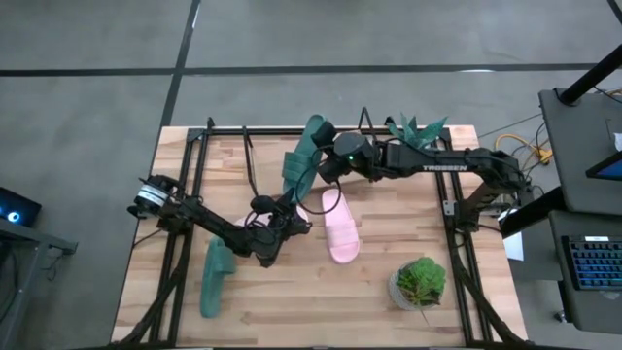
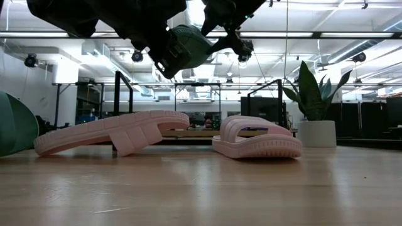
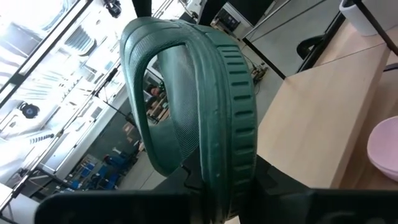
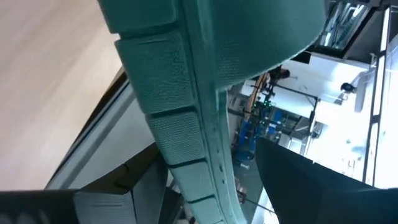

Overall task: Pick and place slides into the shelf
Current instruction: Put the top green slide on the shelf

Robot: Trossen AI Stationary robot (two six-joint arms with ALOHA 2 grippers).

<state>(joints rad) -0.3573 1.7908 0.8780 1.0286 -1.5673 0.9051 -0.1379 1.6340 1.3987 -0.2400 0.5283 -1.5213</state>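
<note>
A dark teal-green slide (image 1: 309,151) is held up in the air over the table's middle, between both arms; it also shows in the low view (image 2: 188,45). My left gripper (image 1: 290,201) is shut on its lower end. My right gripper (image 1: 327,167) is closing on its side higher up. A second green slide (image 1: 216,277) lies on the table at the near left. One pink slide (image 1: 340,226) lies flat mid-table. The other pink slide (image 2: 113,133) lies tilted, partly under my left arm. The shelf's black wire frame (image 1: 245,156) stands at the far side. My left gripper holds the green slide by one end of its sole (image 3: 229,186), pinched between the two fingers. The slide stands up away from the fingers, on edge, strap (image 3: 149,93) arching to one side, clear of the table. My right gripper is closing on the same slide at the sole's side edge (image 4: 208,186), which runs between its two fingers; the ribbed underside (image 4: 168,87) faces the camera. The fingers come in from the table's right side. The contact itself is hidden by the slide.
A small potted plant (image 1: 420,282) stands at the near right and a taller leafy plant (image 1: 418,128) at the far right. Black arm-mount frames (image 1: 185,175) run along both table sides. Bare wood lies at the near middle.
</note>
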